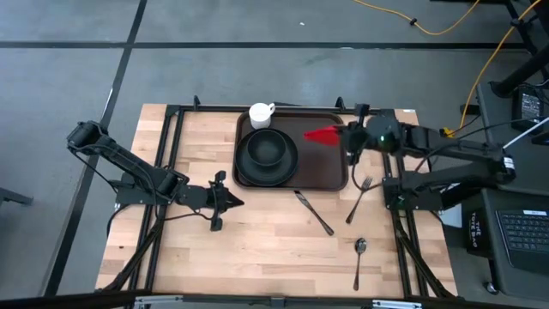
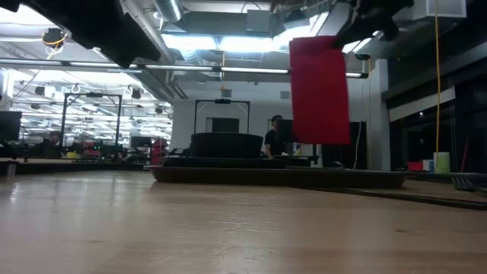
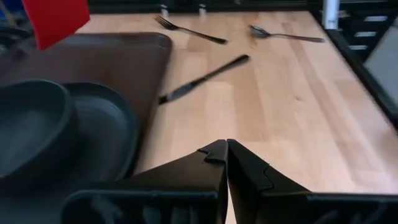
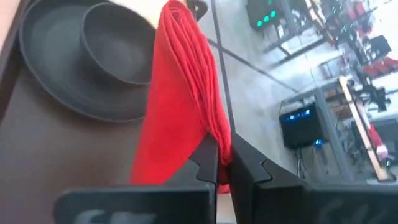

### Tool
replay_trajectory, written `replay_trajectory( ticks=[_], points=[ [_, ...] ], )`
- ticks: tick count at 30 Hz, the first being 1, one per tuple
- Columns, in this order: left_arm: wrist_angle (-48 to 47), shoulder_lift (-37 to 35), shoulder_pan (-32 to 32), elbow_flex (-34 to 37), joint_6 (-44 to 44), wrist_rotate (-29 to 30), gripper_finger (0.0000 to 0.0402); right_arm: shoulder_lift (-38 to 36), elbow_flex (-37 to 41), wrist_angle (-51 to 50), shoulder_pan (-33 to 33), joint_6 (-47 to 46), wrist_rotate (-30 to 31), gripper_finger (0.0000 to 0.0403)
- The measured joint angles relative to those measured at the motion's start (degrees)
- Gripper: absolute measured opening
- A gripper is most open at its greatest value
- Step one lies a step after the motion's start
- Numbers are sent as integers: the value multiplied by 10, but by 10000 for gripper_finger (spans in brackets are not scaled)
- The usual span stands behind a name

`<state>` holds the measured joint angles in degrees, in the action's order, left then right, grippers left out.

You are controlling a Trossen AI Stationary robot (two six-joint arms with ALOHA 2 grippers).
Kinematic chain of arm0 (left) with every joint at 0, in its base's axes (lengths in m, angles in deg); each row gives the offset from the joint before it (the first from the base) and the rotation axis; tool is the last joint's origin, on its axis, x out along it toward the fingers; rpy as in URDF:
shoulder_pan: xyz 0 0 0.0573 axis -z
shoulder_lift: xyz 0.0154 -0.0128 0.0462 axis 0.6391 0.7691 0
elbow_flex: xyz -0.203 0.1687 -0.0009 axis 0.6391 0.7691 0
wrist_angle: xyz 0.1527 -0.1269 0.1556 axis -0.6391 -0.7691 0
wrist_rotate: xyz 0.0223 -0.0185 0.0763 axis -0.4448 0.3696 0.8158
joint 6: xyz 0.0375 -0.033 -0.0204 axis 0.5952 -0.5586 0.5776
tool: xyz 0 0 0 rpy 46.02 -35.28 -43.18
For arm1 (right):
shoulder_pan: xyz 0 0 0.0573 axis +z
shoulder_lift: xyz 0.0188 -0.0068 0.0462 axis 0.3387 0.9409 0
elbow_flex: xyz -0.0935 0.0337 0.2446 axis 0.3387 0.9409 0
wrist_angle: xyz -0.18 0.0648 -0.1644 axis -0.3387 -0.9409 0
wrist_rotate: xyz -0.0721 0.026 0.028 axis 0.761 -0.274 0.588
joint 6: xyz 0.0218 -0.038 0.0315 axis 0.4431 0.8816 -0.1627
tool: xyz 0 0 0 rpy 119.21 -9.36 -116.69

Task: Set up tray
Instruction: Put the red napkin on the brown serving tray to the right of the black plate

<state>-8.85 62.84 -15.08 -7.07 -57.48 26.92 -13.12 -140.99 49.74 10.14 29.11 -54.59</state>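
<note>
The dark brown tray [image 1: 330, 167] lies at the table's far middle, carrying a round black plate [image 1: 249, 172] with a black bowl [image 1: 268, 150] on it. A white mug [image 1: 261, 114] stands at the tray's far rim. My right gripper [image 1: 350, 142] hovers over the tray's right part, shut on a folded red napkin [image 1: 324, 135], which the low view shows hanging [image 2: 319, 90] above the tray [image 2: 319, 179]. My left gripper [image 1: 233, 202] waits shut over bare table left of the tray's near corner, its fingers closed together in the left wrist view [image 3: 226, 155]. My right gripper pinches the red napkin between its two fingers at a bunched, folded edge [image 4: 214, 134], several layers together. The fingers come from the table's right side. The napkin hangs slack below them [image 2: 319, 114], lifted clear above the tray's right part.
A knife [image 1: 314, 213], a fork [image 1: 358, 199] and a spoon [image 1: 359, 257] lie on the wooden table near and right of the tray. The tray's right part [image 4: 56, 162] is bare beside the plate [image 4: 62, 87]. People and desks show far behind the table in the low view.
</note>
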Motion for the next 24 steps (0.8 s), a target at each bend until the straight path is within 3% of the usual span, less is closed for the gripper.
replay_trajectory(
  ticks=[8,13,24],
  points=[
    [-2,0,-23,0,7,88,1,9,0,55,-110,78,-116,18],
    [-5,0,-49,0,13,92,4,38,0,71,-164,91,-186,18],
    [-53,0,-100,0,36,46,1,107,0,79,-210,159,-190,18]
  ],
)
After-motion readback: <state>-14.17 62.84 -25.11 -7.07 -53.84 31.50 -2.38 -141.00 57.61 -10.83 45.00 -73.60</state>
